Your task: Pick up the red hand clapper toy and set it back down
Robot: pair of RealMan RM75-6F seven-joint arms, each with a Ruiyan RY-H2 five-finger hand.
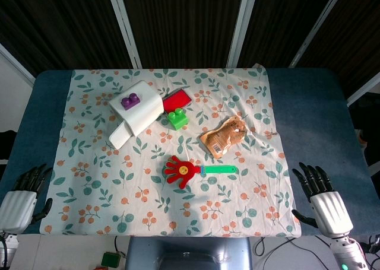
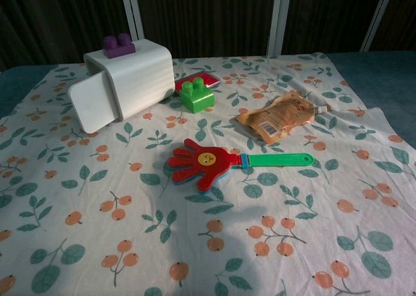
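The red hand clapper toy (image 1: 182, 170) lies flat on the floral cloth (image 1: 89, 181) near the table's middle front, its green handle (image 1: 218, 170) pointing right. In the chest view the clapper (image 2: 201, 162) shows the same way, with its handle (image 2: 278, 159) to the right. My left hand (image 1: 24, 197) rests at the front left corner, fingers apart, holding nothing. My right hand (image 1: 323, 202) rests at the front right, fingers spread and empty. Both hands are well away from the toy and show only in the head view.
A white box (image 1: 136, 111) with a purple block (image 1: 130, 101) on top stands at the back left. A green block (image 1: 177, 118) and a red flat piece (image 1: 176, 99) lie beside it. An orange snack pouch (image 1: 224, 136) lies behind the clapper's handle.
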